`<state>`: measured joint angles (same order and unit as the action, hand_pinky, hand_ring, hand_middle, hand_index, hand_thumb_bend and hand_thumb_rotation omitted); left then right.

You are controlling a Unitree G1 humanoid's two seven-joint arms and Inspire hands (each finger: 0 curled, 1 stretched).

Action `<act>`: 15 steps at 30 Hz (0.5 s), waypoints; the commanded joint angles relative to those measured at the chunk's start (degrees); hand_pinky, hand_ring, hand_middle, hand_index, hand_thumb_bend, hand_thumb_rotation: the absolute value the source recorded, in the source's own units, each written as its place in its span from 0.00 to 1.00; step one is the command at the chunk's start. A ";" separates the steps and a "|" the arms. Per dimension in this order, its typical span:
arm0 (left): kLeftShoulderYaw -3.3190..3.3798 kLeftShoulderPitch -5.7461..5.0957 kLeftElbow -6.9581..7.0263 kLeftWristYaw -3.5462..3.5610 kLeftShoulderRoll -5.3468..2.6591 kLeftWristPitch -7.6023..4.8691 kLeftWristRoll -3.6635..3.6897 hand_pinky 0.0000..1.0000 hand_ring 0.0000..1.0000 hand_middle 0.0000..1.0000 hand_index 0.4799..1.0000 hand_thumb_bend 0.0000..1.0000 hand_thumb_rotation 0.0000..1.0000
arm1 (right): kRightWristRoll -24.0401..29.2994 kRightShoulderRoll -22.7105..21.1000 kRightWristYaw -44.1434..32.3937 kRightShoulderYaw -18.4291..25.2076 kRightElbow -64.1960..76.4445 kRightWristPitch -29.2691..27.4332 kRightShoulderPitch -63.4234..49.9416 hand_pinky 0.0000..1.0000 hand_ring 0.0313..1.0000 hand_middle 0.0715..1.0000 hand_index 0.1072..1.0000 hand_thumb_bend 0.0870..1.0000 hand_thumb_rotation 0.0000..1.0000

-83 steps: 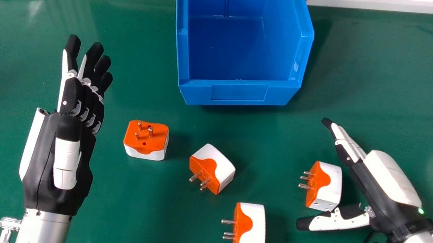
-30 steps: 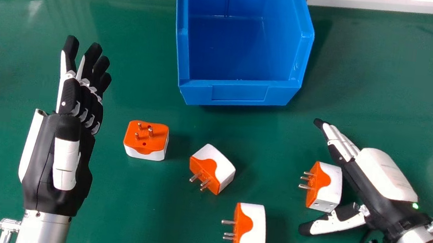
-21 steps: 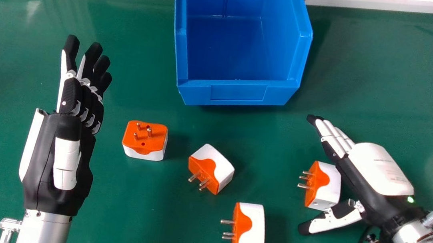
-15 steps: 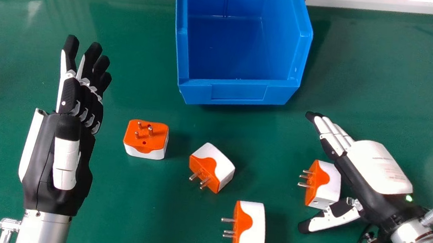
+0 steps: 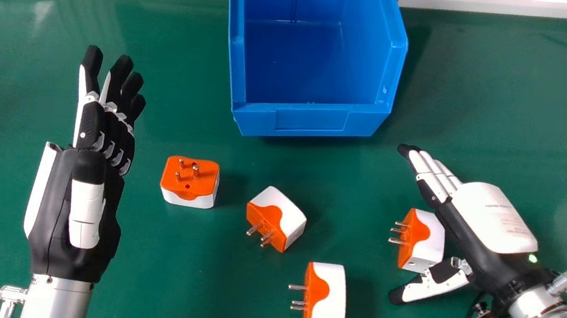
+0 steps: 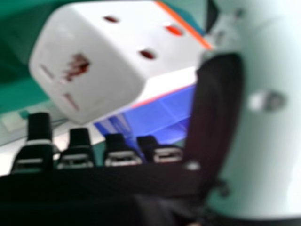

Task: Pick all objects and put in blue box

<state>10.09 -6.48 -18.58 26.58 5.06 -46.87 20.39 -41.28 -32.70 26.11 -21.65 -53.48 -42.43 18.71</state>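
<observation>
We had our right robot hand (image 5: 493, 218) over the right side of the desk (image 5: 160, 283), its forearm coming in from the near right corner and its straight fingers angled toward the far left. Its thumb was spread well apart from them, toward the near side, so the robot hand stood open around the rightmost adapter (image 5: 431, 244). That adapter sat on the desk between thumb and fingers, its pins facing left; we could not tell whether either touched it. In the right hand view, its white socket faces were close, with the blue box (image 5: 314, 120) beyond.

We had our left robot hand (image 5: 75, 205) at the left, its fingers extended toward the far side and grouped, its thumb lying along the palm, gripping nothing.

The other 3 orange and white adapters were on the desk: the left adapter (image 5: 190, 178) with its pins up, the middle adapter (image 5: 280, 216) turned at a slant, and the nearest adapter (image 5: 329, 298) with its pins pointing left. The blue box stood at the far middle, its low front toward us.
</observation>
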 commanded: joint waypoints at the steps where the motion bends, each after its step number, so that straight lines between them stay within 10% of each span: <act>1: 0.09 0.03 0.95 0.36 0.15 -0.80 0.37 1.00 0.99 1.00 1.00 0.93 0.95 | -0.84 -1.33 1.01 -0.09 -0.96 2.64 0.24 0.83 0.95 0.99 1.00 1.00 0.14; 15: 0.26 0.15 0.81 0.13 0.26 -0.91 0.10 1.00 0.99 1.00 1.00 0.94 0.95 | 3.08 -0.63 -2.48 0.67 -2.43 1.20 -0.15 0.79 0.93 0.97 1.00 1.00 0.12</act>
<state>10.16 -6.49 -18.59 26.53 5.09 -46.87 20.37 -38.52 -32.64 24.57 -21.63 -54.65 -43.22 18.71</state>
